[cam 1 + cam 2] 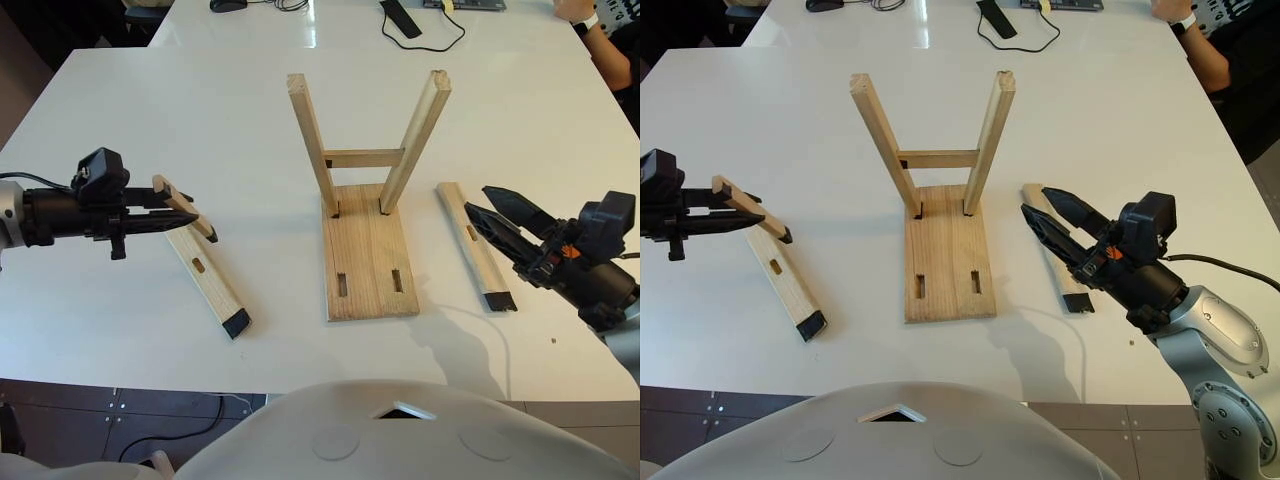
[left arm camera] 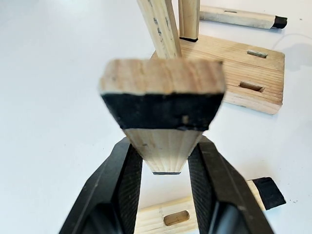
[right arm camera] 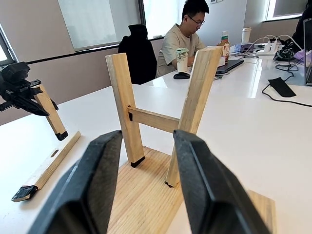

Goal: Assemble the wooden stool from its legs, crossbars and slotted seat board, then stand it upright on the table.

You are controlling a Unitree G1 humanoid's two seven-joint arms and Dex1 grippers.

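Left claw (image 1: 190,213) is clamped tight on a black-tipped leg (image 2: 163,75), held up off the desk (image 1: 200,100) toward its left edge; a second leg (image 1: 212,282) lies flat right below it (slot facing up); the seat board (image 1: 368,262) lies mid-desk, nearer the front edge, with two upright legs (image 1: 312,140) stuck in its far slots and a crossbar (image 1: 364,158) joining them; right claw (image 1: 478,200) is spread wide, gripping nothing, over the far part of a fourth leg (image 1: 478,250) lying just beside the board's right side.
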